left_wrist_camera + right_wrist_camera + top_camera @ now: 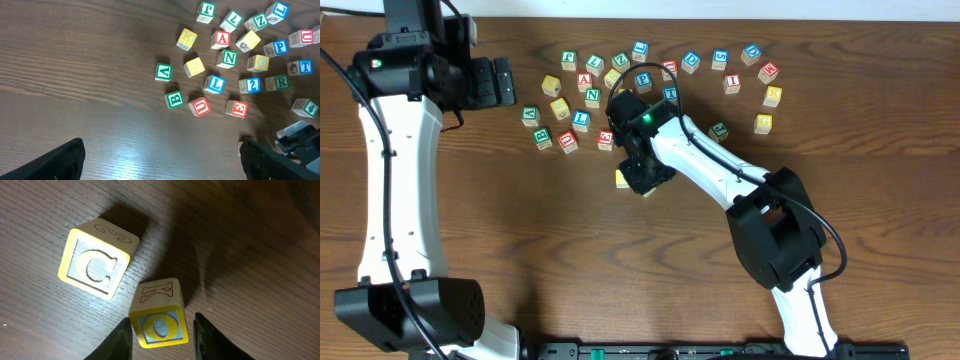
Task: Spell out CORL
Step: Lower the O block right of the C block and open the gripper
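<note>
A yellow C block [95, 264] lies on the wooden table; in the overhead view it [622, 179] peeks out left of my right gripper [642, 178]. A yellow O block [159, 325] sits just right of it, between the fingers of my right gripper [162, 337]. The left finger touches the O block and a gap shows at the right finger. A blue L block [215, 84] and a green R block [281, 82] lie in the loose cluster. My left gripper [160, 160] is open and empty, hovering at the table's far left [505, 82].
Several loose letter blocks are spread along the back of the table [650, 80], more at the right, such as a yellow one [763, 123]. The right arm reaches across the cluster.
</note>
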Tool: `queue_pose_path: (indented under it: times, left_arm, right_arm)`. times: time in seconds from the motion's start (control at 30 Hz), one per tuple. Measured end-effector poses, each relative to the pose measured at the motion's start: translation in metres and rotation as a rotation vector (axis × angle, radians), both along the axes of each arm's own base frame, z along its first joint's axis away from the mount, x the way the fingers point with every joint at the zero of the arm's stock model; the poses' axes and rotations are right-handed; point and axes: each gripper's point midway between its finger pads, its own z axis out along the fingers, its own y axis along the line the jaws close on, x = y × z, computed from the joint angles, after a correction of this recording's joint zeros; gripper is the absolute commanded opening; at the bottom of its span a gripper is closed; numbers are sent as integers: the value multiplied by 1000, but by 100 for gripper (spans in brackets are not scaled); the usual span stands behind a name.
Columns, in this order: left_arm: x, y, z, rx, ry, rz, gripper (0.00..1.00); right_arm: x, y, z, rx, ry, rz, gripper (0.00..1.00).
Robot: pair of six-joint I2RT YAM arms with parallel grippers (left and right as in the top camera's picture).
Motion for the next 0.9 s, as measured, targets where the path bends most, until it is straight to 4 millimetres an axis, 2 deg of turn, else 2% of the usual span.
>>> queue_pose_path:
  times: [0.2,0.3,0.37,0.6,0.9]
  left_arm:
    - [0,0,0,0,0,0,98]
    - [0,0,0,0,0,0,97]
    - [0,0,0,0,0,0,98]
    - [0,0,0,0,0,0,98]
    - [0,0,0,0,0,0,98]
  right_arm:
    - [0,0,0,0,1,0,38]
    - [-1,-1,-9,-11,16,2,37]
    - [-3,-2,-19,-23,35,3,34]
    - [-6,-4,-21,-36,49,-3,28]
    - [2,-6,-18,-25,44,-184,27]
